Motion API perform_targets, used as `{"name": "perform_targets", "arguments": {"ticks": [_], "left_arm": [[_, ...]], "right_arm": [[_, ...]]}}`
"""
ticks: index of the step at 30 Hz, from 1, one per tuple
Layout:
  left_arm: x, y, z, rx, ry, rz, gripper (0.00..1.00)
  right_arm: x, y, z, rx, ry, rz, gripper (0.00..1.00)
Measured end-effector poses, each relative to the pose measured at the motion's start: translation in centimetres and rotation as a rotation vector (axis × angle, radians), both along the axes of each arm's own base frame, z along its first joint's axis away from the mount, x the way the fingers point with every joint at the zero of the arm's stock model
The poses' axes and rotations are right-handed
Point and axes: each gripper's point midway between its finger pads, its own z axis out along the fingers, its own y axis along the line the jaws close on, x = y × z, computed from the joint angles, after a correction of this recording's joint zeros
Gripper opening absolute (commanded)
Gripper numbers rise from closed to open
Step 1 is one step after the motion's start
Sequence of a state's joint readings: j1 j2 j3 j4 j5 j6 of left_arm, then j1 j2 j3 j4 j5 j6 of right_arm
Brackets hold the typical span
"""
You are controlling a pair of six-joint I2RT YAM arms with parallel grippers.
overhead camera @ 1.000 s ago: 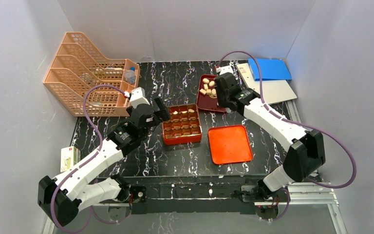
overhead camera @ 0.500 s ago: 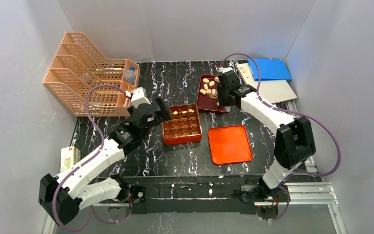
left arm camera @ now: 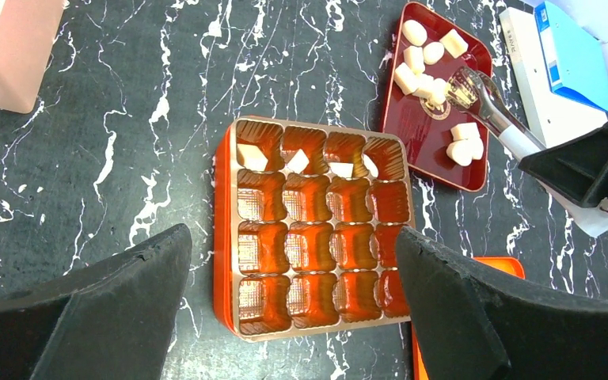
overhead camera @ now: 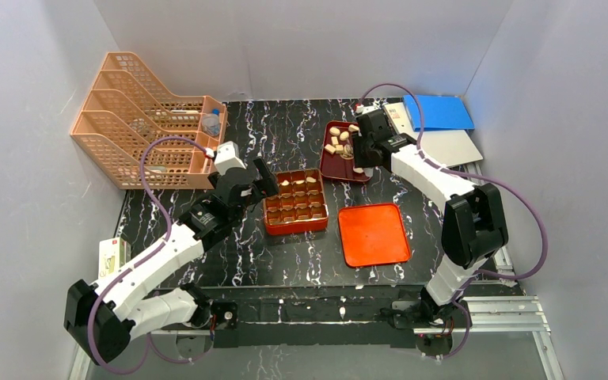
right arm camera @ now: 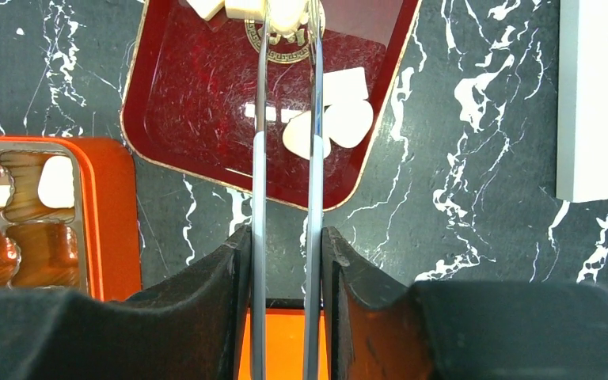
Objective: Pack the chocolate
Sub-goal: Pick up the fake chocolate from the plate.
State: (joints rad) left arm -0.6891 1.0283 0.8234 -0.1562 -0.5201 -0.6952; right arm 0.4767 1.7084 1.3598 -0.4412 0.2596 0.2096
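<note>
The chocolate (overhead camera: 337, 142) is several pale pieces lying in a dark red tray (overhead camera: 326, 165) at the back. More pieces fill the far row of the orange-red compartmented box (overhead camera: 295, 202). My right gripper (overhead camera: 362, 152) is shut on metal tongs (right arm camera: 260, 158). The tong tips sit around a piece (right arm camera: 285, 12) in the tray (right arm camera: 206, 103); other pieces (right arm camera: 340, 119) lie beside them. My left gripper (left arm camera: 293, 237) is open and empty raised beside the box (left arm camera: 222, 237), both fingers at its left. The left wrist view also shows the tongs (left arm camera: 483, 99) among the pieces (left arm camera: 419, 59).
A flat orange lid (overhead camera: 373, 234) lies right of the box. A peach file organizer (overhead camera: 142, 119) stands at the back left. A blue folder (overhead camera: 439, 111) and a white board (overhead camera: 447, 146) lie at the back right. A small carton (overhead camera: 111, 255) sits off the left edge.
My right arm has folded in and its wrist has moved slightly back over the dark red tray with the tongs. My left arm has barely moved.
</note>
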Motion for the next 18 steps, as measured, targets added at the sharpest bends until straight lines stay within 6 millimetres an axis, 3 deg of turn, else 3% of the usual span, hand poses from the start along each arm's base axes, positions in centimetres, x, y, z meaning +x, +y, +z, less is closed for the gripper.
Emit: {"name": "perform_targets", "arguments": {"ticks": [18], "left_arm": [[0.2, 0.0, -0.9, 0.008, 0.015, 0.001, 0.98]], "right_arm": [[0.5, 0.4, -1.1, 0.014, 0.022, 0.01, 0.43]]}}
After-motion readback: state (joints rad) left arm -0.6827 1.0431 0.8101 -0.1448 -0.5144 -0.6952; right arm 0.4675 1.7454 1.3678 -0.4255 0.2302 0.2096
